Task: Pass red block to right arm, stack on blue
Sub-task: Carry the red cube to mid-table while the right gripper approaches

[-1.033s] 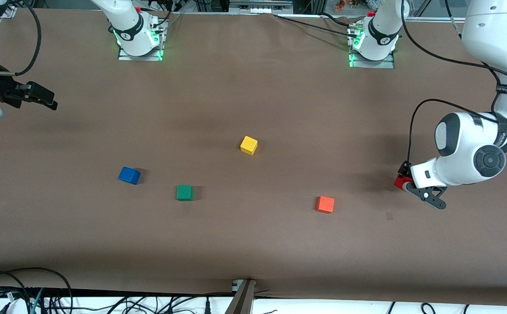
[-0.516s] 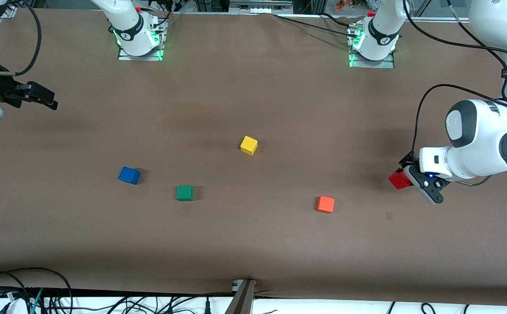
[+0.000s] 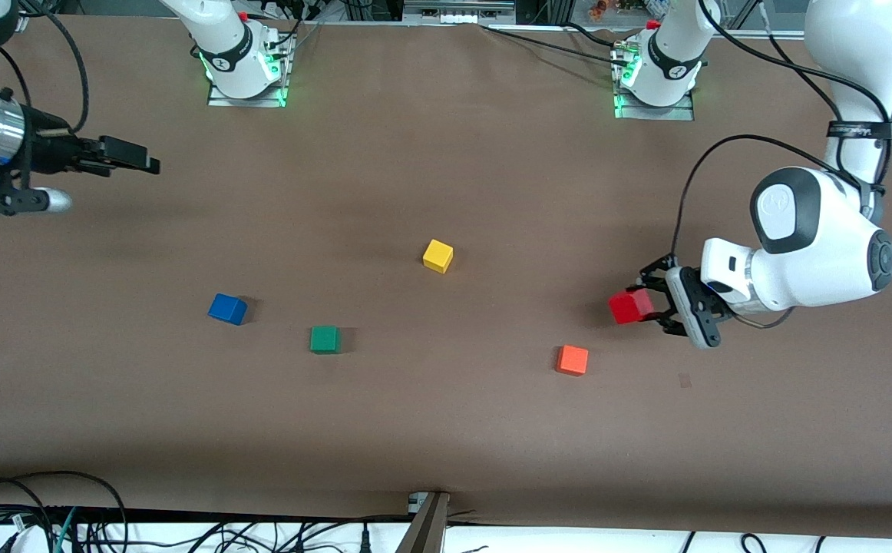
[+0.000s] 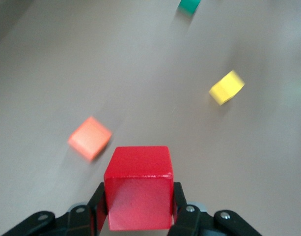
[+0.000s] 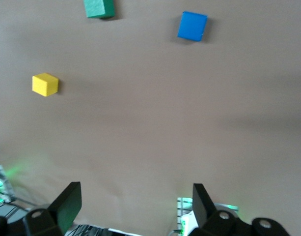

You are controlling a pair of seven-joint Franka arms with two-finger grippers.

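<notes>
My left gripper (image 3: 640, 306) is shut on the red block (image 3: 630, 307) and holds it over the table toward the left arm's end, close to the orange cube. In the left wrist view the red block (image 4: 138, 187) fills the gap between the black fingers (image 4: 102, 199). The blue cube (image 3: 227, 309) sits on the table toward the right arm's end and also shows in the right wrist view (image 5: 192, 26). My right gripper (image 3: 145, 163) is open and empty over the table at the right arm's end, with its jaws wide apart in the right wrist view (image 5: 134, 201).
An orange cube (image 3: 572, 359) lies nearer the front camera than the held block. A yellow cube (image 3: 437, 256) sits mid-table. A green cube (image 3: 325, 339) lies beside the blue one. The two arm bases (image 3: 242, 61) stand at the back edge.
My left gripper has lifted the red block and carried it toward the middle of the table. My right gripper has moved a little toward the middle.
</notes>
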